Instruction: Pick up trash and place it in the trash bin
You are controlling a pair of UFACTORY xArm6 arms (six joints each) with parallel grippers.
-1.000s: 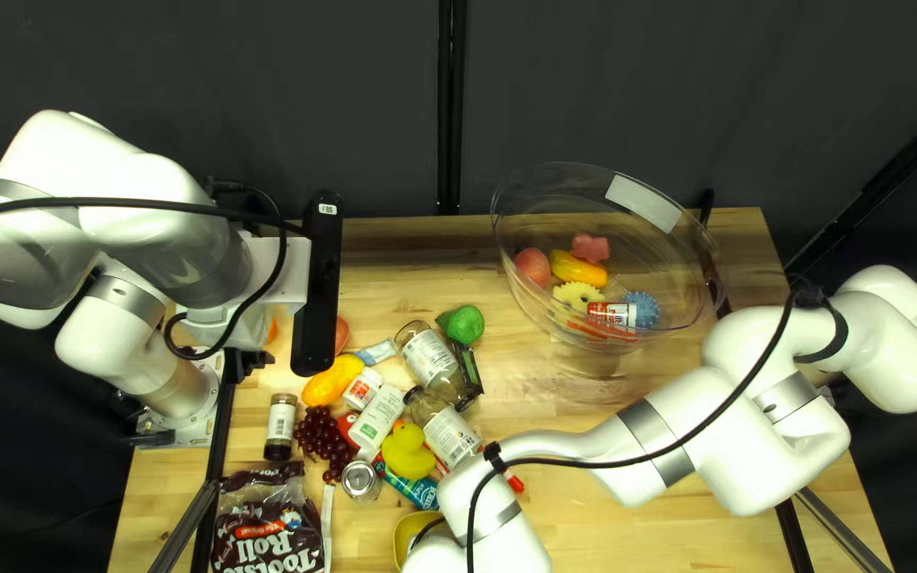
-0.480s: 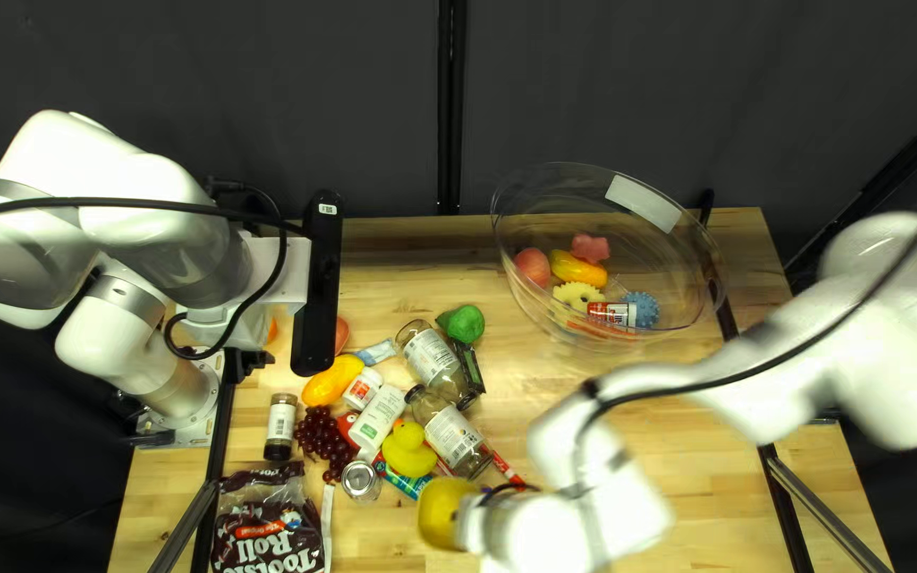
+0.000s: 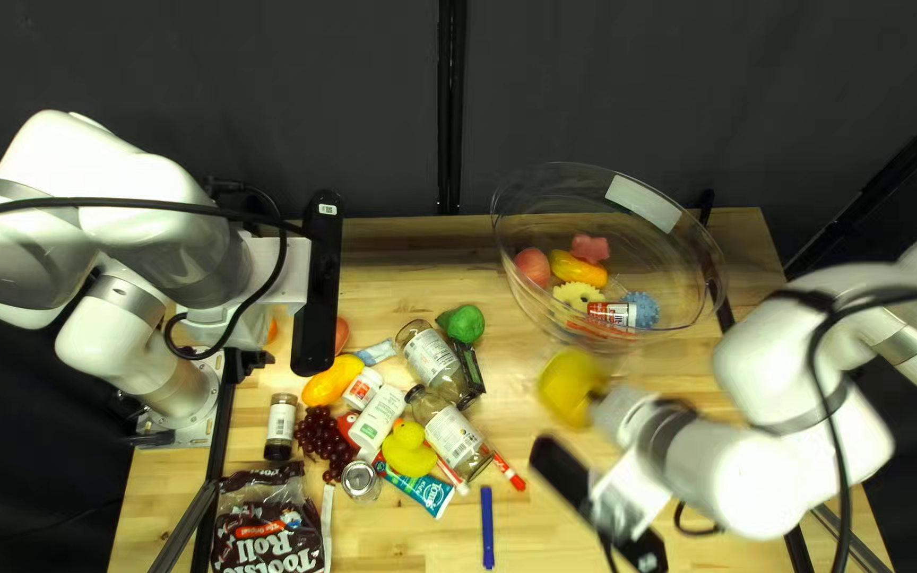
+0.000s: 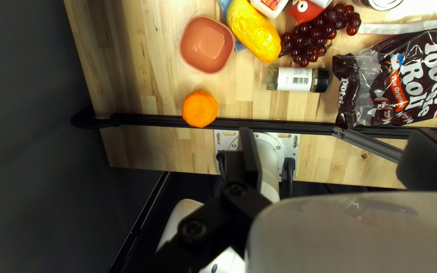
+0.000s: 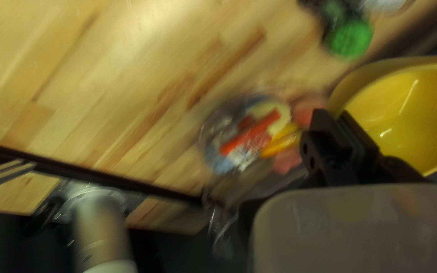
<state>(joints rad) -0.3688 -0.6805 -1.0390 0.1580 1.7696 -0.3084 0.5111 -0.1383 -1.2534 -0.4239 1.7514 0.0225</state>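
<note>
Yellow bowl (image 3: pixel 569 388) | right tool (image 3: pixel 598 397): clamped on its wall, near clear bin (image 3: pixel 643 204) | left tool (image 3: pixel 248 363): spread open

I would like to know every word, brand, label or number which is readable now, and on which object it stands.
"Tootsie Roll", on the brown bag
"The Original", on the red patch of the same bag
Too small or blurred to read: the print on the spice jar, two glass jars, the white bottle, the toothpaste tube and the small bottle in the clear bowl.
</note>
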